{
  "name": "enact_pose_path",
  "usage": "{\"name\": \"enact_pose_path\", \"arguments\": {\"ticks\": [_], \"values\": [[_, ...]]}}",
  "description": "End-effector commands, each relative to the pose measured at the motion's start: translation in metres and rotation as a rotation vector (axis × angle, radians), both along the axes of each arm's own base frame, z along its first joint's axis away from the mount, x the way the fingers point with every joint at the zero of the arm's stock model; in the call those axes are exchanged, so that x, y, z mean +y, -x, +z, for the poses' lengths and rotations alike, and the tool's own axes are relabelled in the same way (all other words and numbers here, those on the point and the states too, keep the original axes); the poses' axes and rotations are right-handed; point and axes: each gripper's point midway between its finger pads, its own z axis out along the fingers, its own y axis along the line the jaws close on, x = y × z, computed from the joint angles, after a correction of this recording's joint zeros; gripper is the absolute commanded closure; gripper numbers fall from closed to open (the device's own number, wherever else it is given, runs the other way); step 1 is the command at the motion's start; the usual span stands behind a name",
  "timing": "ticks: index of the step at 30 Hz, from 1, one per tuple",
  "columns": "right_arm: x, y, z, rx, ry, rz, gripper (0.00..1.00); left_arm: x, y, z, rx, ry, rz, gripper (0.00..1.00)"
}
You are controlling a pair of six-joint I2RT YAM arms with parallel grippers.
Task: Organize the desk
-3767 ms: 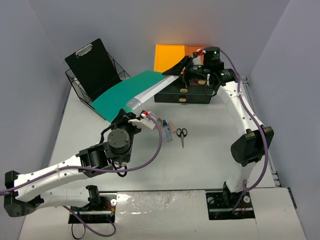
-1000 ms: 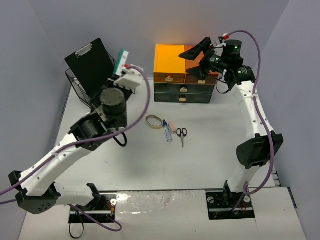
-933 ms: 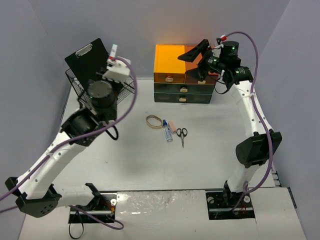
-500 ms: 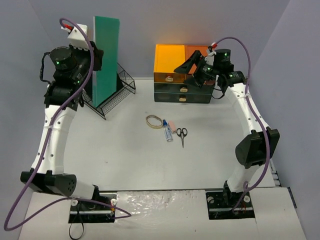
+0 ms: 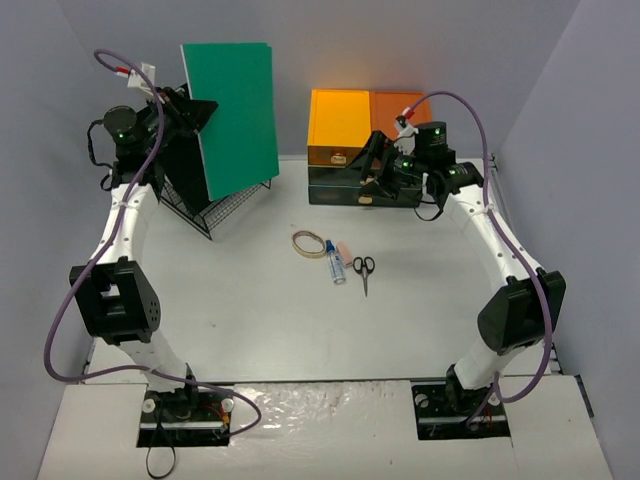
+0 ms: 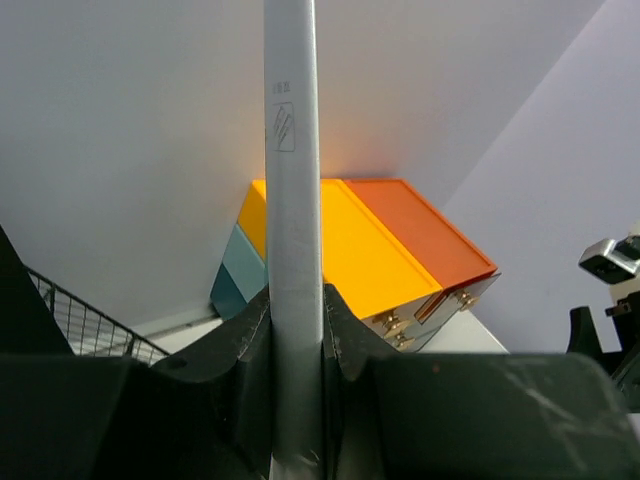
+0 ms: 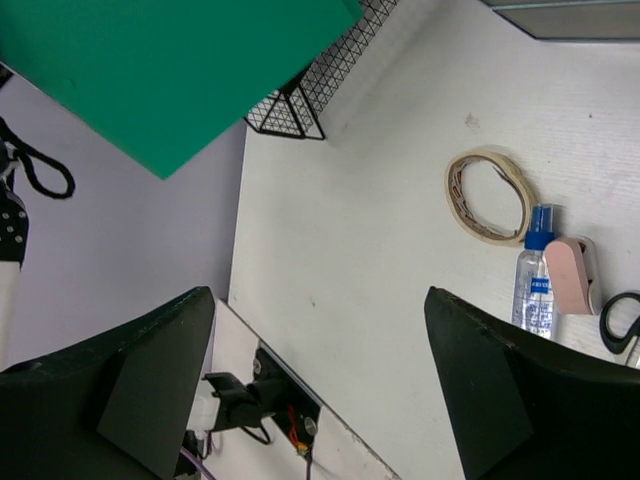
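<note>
Turning the green folder broadside, left claw stays clamped.

green folder cropped (top edge), scissors cropped

The tabletop is matt white; the wire-mesh basket black metal; the green folder smooth, matt; the drawer box glossy orange plastic.
</note>
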Motion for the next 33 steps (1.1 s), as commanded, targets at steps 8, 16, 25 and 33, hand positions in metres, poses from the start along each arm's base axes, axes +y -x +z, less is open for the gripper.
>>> {"name": "enact_pose_path", "arguments": {"ticks": [8,16,25,33], "values": [[0.002,0.037,0.006,-0.098,0.02,0.065,0.17,0.02,0.038,0.117,-0.41,-0.098,0.004,1.0],[0.007,0.054,-0.023,-0.051,0.053,0.1,0.17,0.055,0.026,0.084,-0.369,-0.166,0.109,1.0],[0.017,0.062,-0.048,-0.01,0.081,0.145,0.17,0.07,0.0,0.045,-0.342,-0.183,0.132,1.0],[0.016,0.069,-0.064,0.01,0.102,0.164,0.17,0.074,-0.021,0.024,-0.377,-0.092,0.121,1.0]]}}
